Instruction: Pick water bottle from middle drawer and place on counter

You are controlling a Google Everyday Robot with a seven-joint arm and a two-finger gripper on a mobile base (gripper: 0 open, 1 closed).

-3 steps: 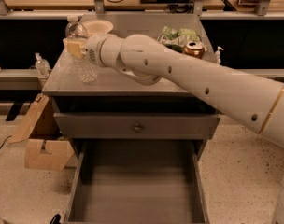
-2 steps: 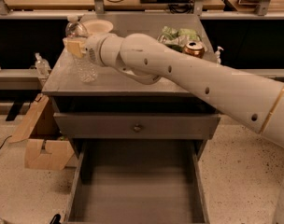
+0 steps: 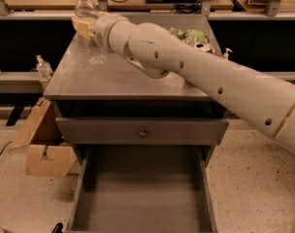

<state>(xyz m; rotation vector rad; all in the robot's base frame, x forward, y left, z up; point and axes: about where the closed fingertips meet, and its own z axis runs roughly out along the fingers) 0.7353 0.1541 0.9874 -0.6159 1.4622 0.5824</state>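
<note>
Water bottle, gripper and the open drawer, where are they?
water bottle [image 3: 95, 52], camera view, lower ribbed body.
gripper [image 3: 83, 27], camera view, tan end at the bottle.
middle drawer [image 3: 142, 193], camera view, bare floor.

The water bottle [image 3: 85, 6], small, clear and ribbed with a white screw cap, is held upright in the air over the back left corner of the worktop [image 3: 113, 76], the flat matte grey top of the drawer cabinet, and my claw [image 3: 84, 25] sits at the bottle's mid-height with my arm reaching in across the worktop from the right. The middle drawer [image 3: 142, 188] is pulled well out below and in front of the worktop, a wide grey box showing its plain flat floor and low side walls.
</note>
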